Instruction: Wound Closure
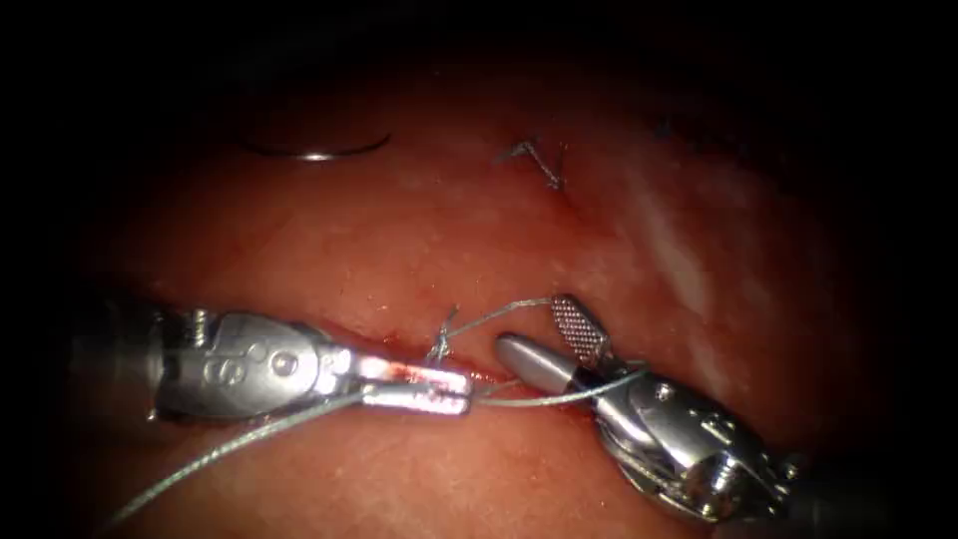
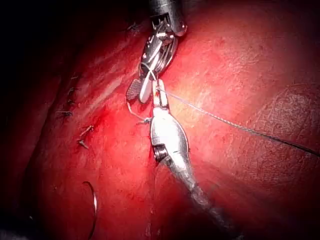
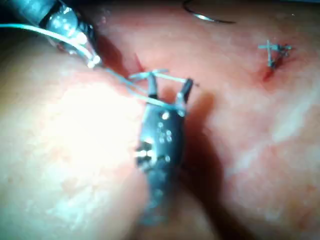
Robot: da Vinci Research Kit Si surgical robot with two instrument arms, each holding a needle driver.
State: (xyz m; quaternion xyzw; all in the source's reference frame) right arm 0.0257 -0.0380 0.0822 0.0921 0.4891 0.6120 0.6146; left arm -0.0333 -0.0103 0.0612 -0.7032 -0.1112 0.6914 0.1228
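Dim endoscope view with dark vignetted edges, glare on the left tool (image 1: pixel 414 387) and right tool (image 1: pixel 544 334), bright washed-out tissue (image 3: pixel 75 130) and soft focus in the right wrist view

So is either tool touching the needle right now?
Apart. In the endoscope view the needle lies free on the tissue far from both tools; the left tool is shut on the thread, the right tool open.
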